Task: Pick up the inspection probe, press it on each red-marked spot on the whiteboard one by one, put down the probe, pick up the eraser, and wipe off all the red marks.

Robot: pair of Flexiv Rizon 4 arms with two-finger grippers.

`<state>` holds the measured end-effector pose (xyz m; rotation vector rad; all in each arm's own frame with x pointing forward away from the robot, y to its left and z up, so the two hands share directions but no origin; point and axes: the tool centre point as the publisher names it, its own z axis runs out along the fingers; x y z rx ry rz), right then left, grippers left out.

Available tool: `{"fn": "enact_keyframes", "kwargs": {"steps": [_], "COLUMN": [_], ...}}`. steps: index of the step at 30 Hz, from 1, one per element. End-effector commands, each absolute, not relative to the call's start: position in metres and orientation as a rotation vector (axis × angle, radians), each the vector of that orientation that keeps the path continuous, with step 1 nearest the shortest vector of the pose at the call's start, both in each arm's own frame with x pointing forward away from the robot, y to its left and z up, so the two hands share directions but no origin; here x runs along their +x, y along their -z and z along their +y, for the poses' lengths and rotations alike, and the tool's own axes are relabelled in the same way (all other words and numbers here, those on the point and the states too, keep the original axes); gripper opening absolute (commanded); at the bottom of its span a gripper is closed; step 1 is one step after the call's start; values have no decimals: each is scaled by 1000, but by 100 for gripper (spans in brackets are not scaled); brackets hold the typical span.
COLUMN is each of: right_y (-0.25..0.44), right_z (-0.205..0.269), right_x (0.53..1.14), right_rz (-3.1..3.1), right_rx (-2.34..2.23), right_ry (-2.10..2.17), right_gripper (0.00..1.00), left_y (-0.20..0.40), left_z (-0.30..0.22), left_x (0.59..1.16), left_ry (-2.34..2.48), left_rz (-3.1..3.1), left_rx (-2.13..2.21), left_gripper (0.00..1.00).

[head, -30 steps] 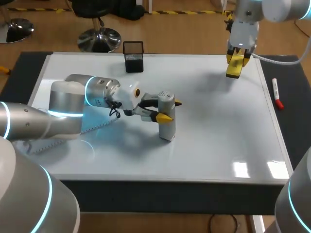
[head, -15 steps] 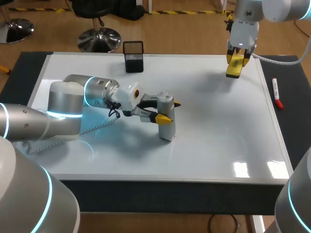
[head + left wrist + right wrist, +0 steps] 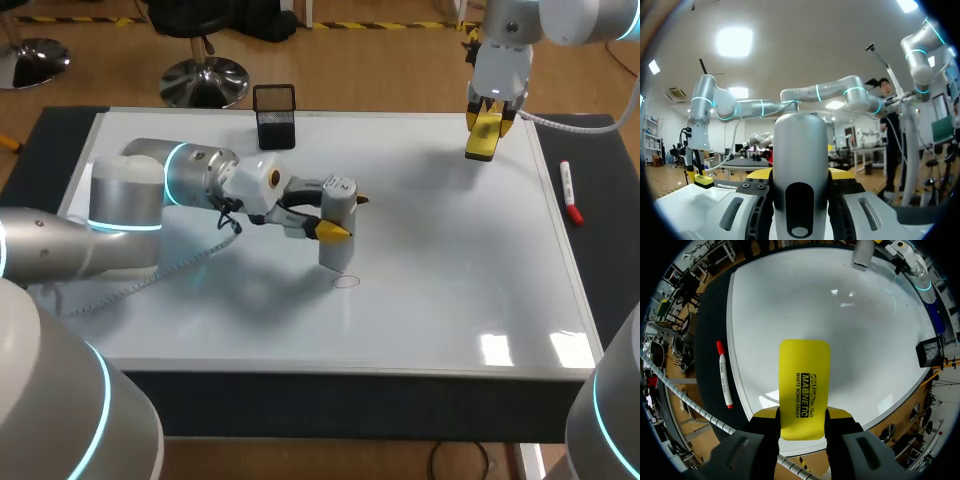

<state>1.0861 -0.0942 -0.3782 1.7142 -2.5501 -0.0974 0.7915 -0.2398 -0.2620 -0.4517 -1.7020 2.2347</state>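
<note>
Probe (image 3: 333, 250) lifted off whiteboard (image 3: 450, 290) centre | left gripper (image 3: 345, 216) clamps it, arm level | right gripper (image 3: 487, 118) grips eraser (image 3: 481, 140) above far-right corner

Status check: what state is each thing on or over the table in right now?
whiteboard: a small red circle visible near the centre.
inspection probe: upright, gripped in the left hand, apparently just off the whiteboard.
eraser: gripped in the right hand, over the whiteboard near its far right corner.
marker: capped, lying beside the whiteboard.
pen holder: upright at the whiteboard's far edge.
</note>
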Motion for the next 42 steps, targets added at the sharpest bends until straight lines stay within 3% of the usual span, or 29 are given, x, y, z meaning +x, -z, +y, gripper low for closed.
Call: {"fn": "enact_keyframes", "kwargs": {"steps": [1,42], "right_y": [377,377], "right_z": [-95,-95], "right_x": [1087,1087], "right_rz": [-2546,-2546], "right_rx": [1715,1715], "right_ry": [93,93], "right_gripper": [0,0], "left_y": [255,243], "left_z": [-231,-6], "left_x": [791,1035], "left_ry": [-2246,-2601], "left_rz": [-1735,-2123], "left_rx": [-429,192], "left_gripper": [0,0]}}
